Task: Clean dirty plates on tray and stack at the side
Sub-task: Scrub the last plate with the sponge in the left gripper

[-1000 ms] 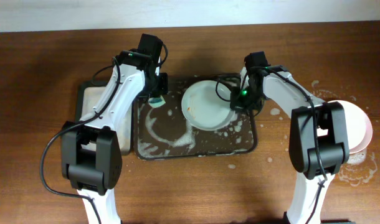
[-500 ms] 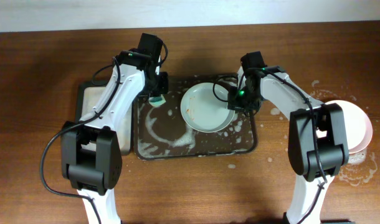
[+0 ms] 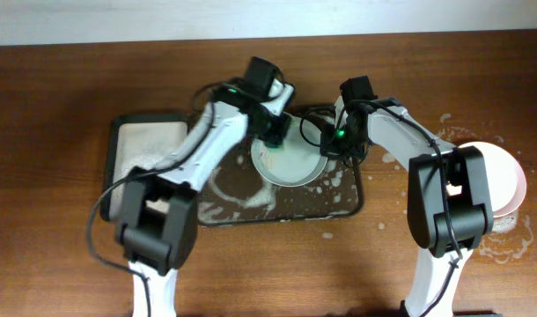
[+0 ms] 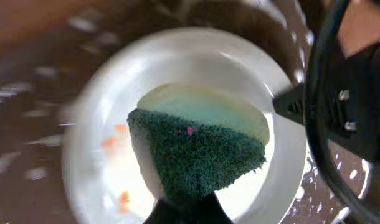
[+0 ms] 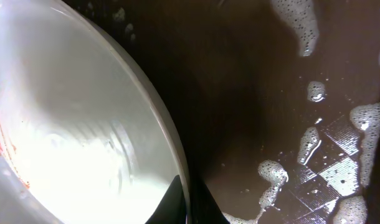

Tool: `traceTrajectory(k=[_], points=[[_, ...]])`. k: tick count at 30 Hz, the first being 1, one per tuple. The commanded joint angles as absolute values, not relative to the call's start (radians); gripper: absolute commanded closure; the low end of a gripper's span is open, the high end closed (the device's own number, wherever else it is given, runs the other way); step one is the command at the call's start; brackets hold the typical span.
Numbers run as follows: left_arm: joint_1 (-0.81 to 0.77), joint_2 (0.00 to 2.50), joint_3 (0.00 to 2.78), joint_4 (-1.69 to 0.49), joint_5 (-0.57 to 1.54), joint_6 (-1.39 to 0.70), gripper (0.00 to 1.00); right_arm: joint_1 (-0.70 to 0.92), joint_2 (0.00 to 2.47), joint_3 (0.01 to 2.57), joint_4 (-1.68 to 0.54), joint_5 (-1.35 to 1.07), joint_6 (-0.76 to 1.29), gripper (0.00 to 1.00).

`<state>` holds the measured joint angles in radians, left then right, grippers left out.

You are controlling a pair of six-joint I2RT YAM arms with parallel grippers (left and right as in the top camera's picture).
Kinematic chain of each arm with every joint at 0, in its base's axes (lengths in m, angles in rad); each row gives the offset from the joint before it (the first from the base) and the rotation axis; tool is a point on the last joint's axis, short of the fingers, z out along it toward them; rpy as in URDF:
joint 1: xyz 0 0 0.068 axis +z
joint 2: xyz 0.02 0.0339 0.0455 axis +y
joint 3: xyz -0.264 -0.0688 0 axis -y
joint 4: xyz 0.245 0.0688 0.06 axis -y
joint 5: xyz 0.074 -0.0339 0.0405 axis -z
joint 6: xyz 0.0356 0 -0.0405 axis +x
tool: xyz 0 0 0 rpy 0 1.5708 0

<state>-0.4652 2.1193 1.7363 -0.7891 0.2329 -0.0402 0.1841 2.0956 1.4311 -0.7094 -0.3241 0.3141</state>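
A pale blue-green dirty plate (image 3: pixel 295 165) with orange sauce smears lies on the dark brown tray (image 3: pixel 251 207), which is streaked with suds. My left gripper (image 3: pixel 275 132) is shut on a green sponge (image 4: pixel 196 155) and holds it over the plate's (image 4: pixel 103 112) middle; whether it touches I cannot tell. My right gripper (image 3: pixel 328 141) is shut on the plate's right rim. In the right wrist view its fingers (image 5: pixel 185 202) pinch the rim of the plate (image 5: pixel 78 124) above the tray (image 5: pixel 258 93). Two more plates (image 3: pixel 504 180) sit stacked at the table's right.
A smaller black tray with pale lining (image 3: pixel 141 145) lies just left of the brown tray. Suds and water spots (image 3: pixel 506 242) mark the table near the stacked plates. The right arm's cable (image 4: pixel 314 93) runs close to the sponge.
My left arm swung right from the tray's back left corner, carrying the sponge over the plate. The right gripper keeps its hold on the rim; the plate shifted slightly.
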Motion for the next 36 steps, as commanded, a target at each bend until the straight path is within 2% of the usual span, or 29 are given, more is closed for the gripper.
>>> traceTrajectory(k=[1, 5, 10, 13, 15, 19, 22, 23, 25, 26, 28, 29, 36], points=[[-0.497, 2.186, 1.734, -0.767, 0.247, -0.058, 0.99, 0.19, 2.102, 1.412, -0.71, -0.311, 0.32, 0.96], [-0.495, 2.291, 1.734, -0.757, 0.201, -0.121, 0.99, 0.19, 2.102, 1.412, -0.714, -0.31, 0.319, 0.96], [-0.488, 2.302, 1.734, -0.801, -0.197, -0.163, 0.99, 0.19, 2.102, 1.412, -0.717, -0.303, 0.32, 0.96], [-0.488, 2.341, 1.734, -0.785, -0.289, -0.126, 0.99, 0.19, 2.102, 1.412, -0.717, -0.303, 0.32, 0.96], [-0.491, 2.339, 1.782, -0.807, -0.394, -0.126, 0.99, 0.19, 2.102, 1.412, -0.717, -0.303, 0.32, 0.96], [-0.491, 2.339, 2.044, -0.994, -0.516, -0.146, 0.99, 0.19, 2.102, 1.412, -0.717, -0.303, 0.319, 0.96], [-0.493, 2.339, 2.203, -1.114, -0.467, -0.183, 0.99, 0.19, 2.102, 1.412, -0.717, -0.303, 0.32, 0.96], [-0.495, 2.339, 2.209, -1.129, -0.361, -0.173, 0.99, 0.19, 2.102, 1.412, -0.717, -0.303, 0.319, 0.96], [-0.495, 2.353, 2.206, -1.153, 0.056, -0.057, 0.99, 0.19, 2.102, 1.412, -0.717, -0.303, 0.319, 0.96], [-0.495, 2.363, 2.205, -1.186, 0.165, -0.052, 0.99, 0.19, 2.102, 1.412, -0.717, -0.303, 0.319, 0.96], [-0.498, 2.385, 2.204, -1.255, 0.184, -0.06, 0.99, 0.19, 2.102, 1.412, -0.717, -0.303, 0.319, 0.96], [-0.501, 2.408, 2.204, -1.292, 0.186, -0.13, 0.99, 0.19, 2.102, 1.412, -0.717, -0.303, 0.319, 0.96], [-0.539, 2.491, 2.157, -1.265, 0.053, -0.353, 0.99, 0.19, 2.102, 1.412, -0.718, -0.302, 0.319, 0.96]])
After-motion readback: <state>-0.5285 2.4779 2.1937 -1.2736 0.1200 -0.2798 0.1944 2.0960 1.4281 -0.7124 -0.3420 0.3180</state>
